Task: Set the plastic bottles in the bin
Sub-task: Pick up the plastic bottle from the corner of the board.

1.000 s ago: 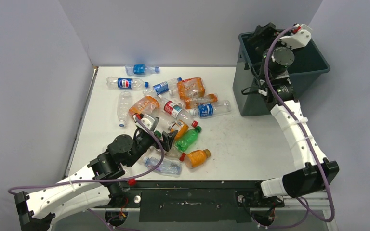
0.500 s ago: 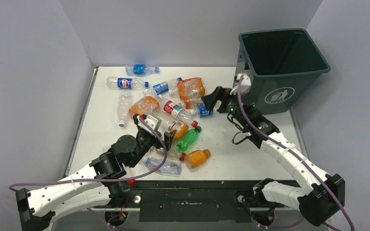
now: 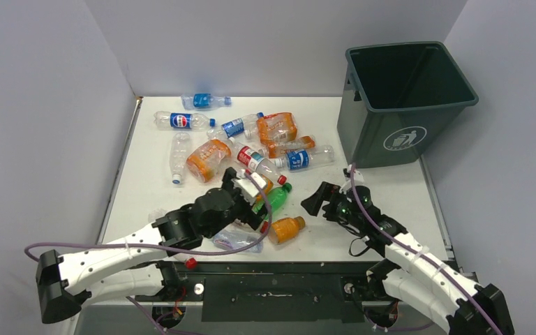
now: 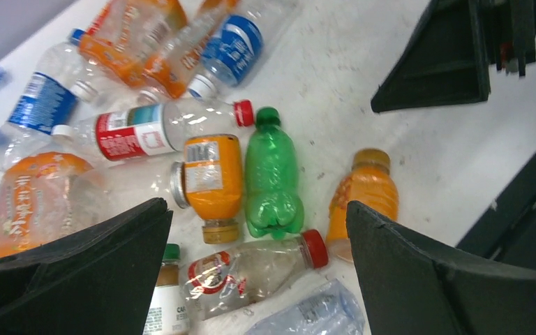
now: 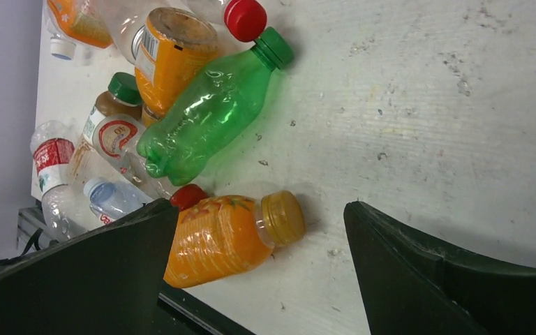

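High rear overview, wrist views close, downward, sharing green bottle (image 4: 272,181)

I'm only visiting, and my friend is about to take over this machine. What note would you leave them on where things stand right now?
Left gripper: open and empty, hovering over the green bottle in the pile.
Right gripper: open and empty, over bare table to the right of the small orange bottle at the pile's near edge.
Plastic bottles: all that show lie on the table, left of the bin.
The bin stands upright at the far right; no bottle can be made out in its dark inside.
Done: nothing that shows.
Left: every bottle on the table.
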